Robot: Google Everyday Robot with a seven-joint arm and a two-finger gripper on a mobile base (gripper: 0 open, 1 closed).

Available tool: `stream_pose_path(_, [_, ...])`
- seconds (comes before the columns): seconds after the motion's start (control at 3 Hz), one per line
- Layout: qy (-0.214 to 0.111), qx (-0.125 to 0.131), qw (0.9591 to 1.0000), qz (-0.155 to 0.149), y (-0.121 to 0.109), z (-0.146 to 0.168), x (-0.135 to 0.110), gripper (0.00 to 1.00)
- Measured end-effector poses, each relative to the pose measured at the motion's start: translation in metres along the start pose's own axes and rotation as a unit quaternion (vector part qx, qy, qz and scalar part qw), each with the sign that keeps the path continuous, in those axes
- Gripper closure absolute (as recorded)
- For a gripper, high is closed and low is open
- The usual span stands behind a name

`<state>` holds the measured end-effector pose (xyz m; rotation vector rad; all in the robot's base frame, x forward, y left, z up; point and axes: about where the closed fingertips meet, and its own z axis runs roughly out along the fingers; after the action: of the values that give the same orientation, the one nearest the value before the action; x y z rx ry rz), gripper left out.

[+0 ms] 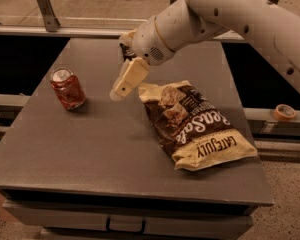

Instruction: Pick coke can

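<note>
Coke can: we are seeing the coke can [67, 89] standing upright near the left edge of the table [100, 154], with nothing touching it.
Claw: we are seeing the claw [121, 90] hanging over the table's middle, between the can and the chip bag [197, 126], apart from the can; it is standing fully open.
Chip bag: it is lying flat toward the right edge.
</note>
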<state>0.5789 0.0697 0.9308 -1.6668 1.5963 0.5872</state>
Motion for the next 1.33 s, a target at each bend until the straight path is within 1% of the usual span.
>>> stream_pose_path(0.33, [-0.071,-0.023,0.9972,0.000,0.003,0.044,-0.038,0.00])
stream_pose_path(0.67, [-0.104,-0.040,0.9937,-0.001,0.017,0.084,-0.060,0.00])
stream_pose_path(1.0, [-0.113,-0.039,0.9928,0.004,0.020,0.114,-0.060,0.00])
stream_pose_path(1.33, [-0.109,-0.023,0.9936,0.019,0.012,0.129,-0.047,0.18])
